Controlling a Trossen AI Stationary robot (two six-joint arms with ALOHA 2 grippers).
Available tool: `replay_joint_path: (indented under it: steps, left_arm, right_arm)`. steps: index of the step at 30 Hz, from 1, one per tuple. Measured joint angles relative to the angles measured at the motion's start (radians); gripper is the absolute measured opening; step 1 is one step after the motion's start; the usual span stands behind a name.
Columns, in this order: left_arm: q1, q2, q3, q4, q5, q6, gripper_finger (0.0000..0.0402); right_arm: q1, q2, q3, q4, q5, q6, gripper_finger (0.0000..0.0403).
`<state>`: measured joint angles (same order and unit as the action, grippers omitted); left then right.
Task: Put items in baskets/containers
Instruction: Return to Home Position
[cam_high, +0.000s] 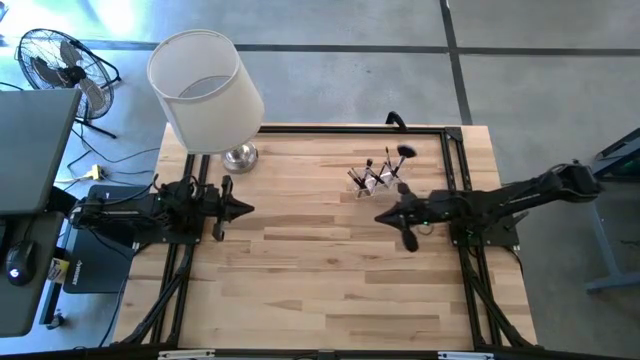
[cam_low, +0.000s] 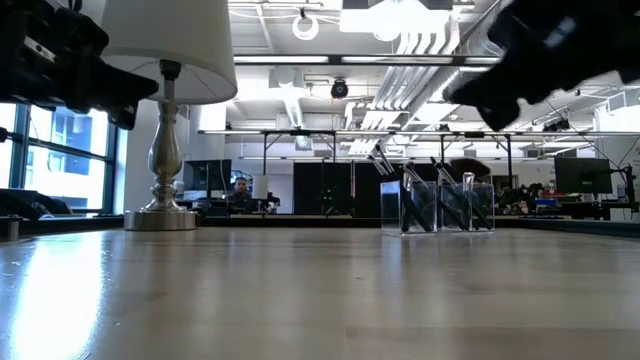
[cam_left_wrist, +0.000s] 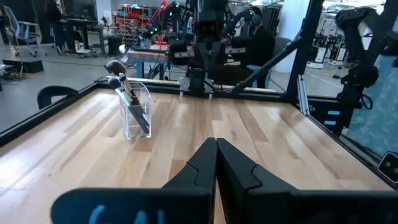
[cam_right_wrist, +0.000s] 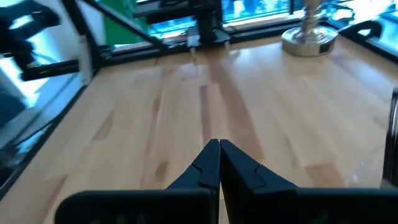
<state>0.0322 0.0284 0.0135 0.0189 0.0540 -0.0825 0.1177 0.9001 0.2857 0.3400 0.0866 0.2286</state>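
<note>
1. Clear holder (cam_high: 373, 181), brushes (cam_high: 392, 160) inside, stands at 1 o'clock on the worktop (cam_high: 320, 280).
2. Left jaws, 9 o'clock: closed, empty.
3. Right jaws, 3 o'clock, near holder: closed, empty.

Arms (cam_high: 140, 210) matte black; left gripper (cam_left_wrist: 216, 143), right gripper (cam_right_wrist: 219, 143): wedge-shaped black fingers (cam_left_wrist: 239, 175); blue marking (cam_left_wrist: 99, 214) on left wrist.

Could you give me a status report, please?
Left gripper shut, empty, at table's left. Right gripper shut, empty, near clear holder. Brushes standing in it. Nothing obstructing.
</note>
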Motion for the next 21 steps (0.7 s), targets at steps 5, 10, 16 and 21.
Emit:
replay_joint_path:
  steps: [5, 10, 16, 21]
  left_arm:
    - [0.000, 0.000, -0.001, 0.000, 0.000, 0.000, 0.0002]
    - [0.000, 0.000, -0.001, 0.000, -0.001, 0.000, 0.0003]
    - [0.000, 0.000, -0.001, 0.000, -0.003, -0.001, 0.0003]
    - [0.000, 0.000, -0.001, 0.000, -0.003, -0.001, 0.0003]
  right_arm:
    - [0.000, -0.245, -0.153, -0.002, -0.104, 0.035, 0.0000]
    - [0.000, -0.515, -0.269, -0.008, -0.125, 0.034, 0.0000]
    - [-0.015, -0.812, -0.259, -0.263, -0.154, -0.041, 0.0000]
    - [-0.042, -0.889, -0.257, -0.301, -0.142, -0.105, 0.0000]
